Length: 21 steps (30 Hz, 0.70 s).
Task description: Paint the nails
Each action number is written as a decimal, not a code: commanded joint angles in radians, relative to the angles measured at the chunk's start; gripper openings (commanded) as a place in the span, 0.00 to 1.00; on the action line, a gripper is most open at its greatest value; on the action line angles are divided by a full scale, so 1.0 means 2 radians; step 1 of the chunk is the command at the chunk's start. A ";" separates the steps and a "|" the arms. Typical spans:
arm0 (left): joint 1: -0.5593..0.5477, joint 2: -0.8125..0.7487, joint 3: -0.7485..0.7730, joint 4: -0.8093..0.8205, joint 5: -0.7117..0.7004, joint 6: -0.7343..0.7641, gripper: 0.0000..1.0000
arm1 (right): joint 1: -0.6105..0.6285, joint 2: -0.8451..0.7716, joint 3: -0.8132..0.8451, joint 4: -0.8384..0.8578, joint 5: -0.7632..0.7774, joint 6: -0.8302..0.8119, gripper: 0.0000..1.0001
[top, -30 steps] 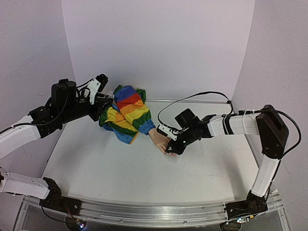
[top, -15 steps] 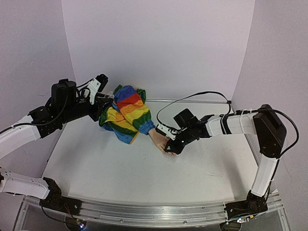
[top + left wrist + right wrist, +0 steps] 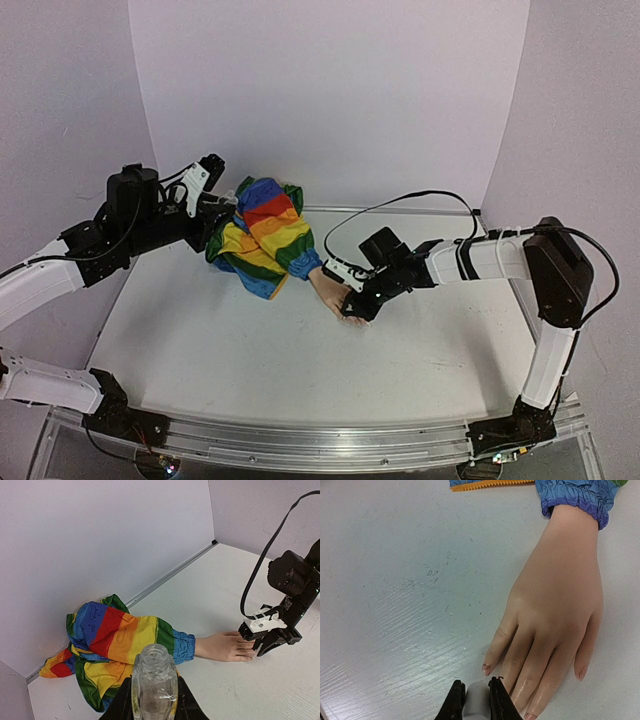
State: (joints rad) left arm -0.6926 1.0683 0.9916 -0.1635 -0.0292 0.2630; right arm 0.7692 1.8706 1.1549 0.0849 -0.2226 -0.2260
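The peach mannequin hand (image 3: 333, 292) lies palm down on the table, its wrist in a rainbow-striped sleeve (image 3: 262, 235). In the right wrist view its fingers (image 3: 555, 600) point toward the camera, and the small nails (image 3: 486, 669) show at the fingertips, some fingers glossy. My right gripper (image 3: 476, 687) is shut on a white brush cap (image 3: 478, 700) just in front of the fingertips. It hovers at the fingers in the top view (image 3: 358, 305). My left gripper (image 3: 154, 692) is shut on a clear open bottle (image 3: 154, 675), held up behind the sleeve (image 3: 120, 640).
The sleeve bunches in a heap at the back left by the wall. White walls close in the table at the back and both sides. The right arm's black cable (image 3: 400, 205) loops above the table behind the hand.
My right gripper has shifted slightly left along the fingertips. The left arm, the bottle and the mannequin hand have not moved.
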 commanded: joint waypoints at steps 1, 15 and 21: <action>0.001 -0.002 0.001 0.033 0.003 0.000 0.00 | 0.003 0.010 0.014 -0.003 0.010 0.006 0.00; 0.001 0.000 0.002 0.034 0.004 -0.001 0.00 | 0.003 0.014 0.016 -0.003 0.008 0.006 0.00; 0.001 0.002 0.002 0.033 0.005 -0.002 0.00 | 0.003 0.016 0.018 -0.003 0.010 0.006 0.00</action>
State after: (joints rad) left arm -0.6926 1.0702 0.9916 -0.1631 -0.0288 0.2626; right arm 0.7692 1.8912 1.1568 0.0914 -0.2081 -0.2226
